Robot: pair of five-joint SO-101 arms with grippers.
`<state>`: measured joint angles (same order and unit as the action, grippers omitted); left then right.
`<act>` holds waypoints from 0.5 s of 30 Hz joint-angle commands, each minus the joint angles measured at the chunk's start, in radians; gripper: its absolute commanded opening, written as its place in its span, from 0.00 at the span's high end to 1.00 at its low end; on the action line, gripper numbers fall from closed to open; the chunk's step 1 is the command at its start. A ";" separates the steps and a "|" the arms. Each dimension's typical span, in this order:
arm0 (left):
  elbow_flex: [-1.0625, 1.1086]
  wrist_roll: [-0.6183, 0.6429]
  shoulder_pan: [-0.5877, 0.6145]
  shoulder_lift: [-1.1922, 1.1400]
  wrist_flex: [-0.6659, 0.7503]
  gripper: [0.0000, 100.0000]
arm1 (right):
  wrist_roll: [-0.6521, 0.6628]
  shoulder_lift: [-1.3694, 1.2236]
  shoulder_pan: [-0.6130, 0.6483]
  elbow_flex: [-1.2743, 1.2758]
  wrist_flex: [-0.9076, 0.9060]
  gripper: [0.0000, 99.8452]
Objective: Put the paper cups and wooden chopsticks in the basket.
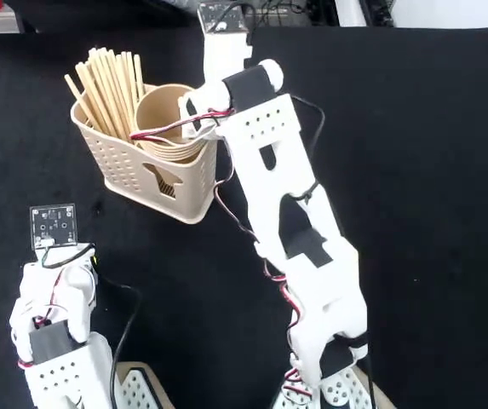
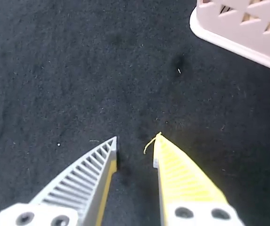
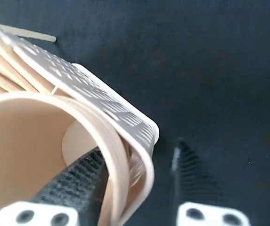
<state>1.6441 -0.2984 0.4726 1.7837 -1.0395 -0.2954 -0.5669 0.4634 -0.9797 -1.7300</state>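
The cream perforated basket (image 1: 154,175) stands on the black table at the back left. A bundle of wooden chopsticks (image 1: 107,81) stands upright in its far end. Stacked paper cups (image 1: 165,115) sit in its near end. My right gripper (image 1: 194,119) hangs over the basket's rim. In the right wrist view this gripper (image 3: 135,149) is open, one black finger (image 3: 78,181) inside the top cup (image 3: 26,141) and the other finger outside the basket wall (image 3: 102,106). My left gripper (image 2: 135,141) hovers low over bare table, slightly open and holding nothing, with the basket's corner (image 2: 238,28) ahead of it.
The left arm (image 1: 56,315) sits folded at the front left, with a small square tag (image 1: 54,223) on it. The right arm's long white links (image 1: 295,221) cross the middle of the table. Black cloth (image 1: 422,153) stretches right of the arm.
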 commanded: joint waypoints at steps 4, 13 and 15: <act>-0.004 -0.011 -0.004 -0.002 0.011 0.87 | 0.103 -0.008 0.000 0.005 -0.032 0.94; 0.004 -0.011 -0.007 -0.002 0.012 0.87 | 0.147 0.114 -0.066 0.039 -0.037 0.99; 0.004 -0.011 -0.007 -0.002 0.012 0.87 | 0.190 0.163 -0.080 0.097 -0.037 0.99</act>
<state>1.6533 -0.3030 0.4726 1.7837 -1.0395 -0.1481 -0.5102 0.4312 -0.9260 -1.7300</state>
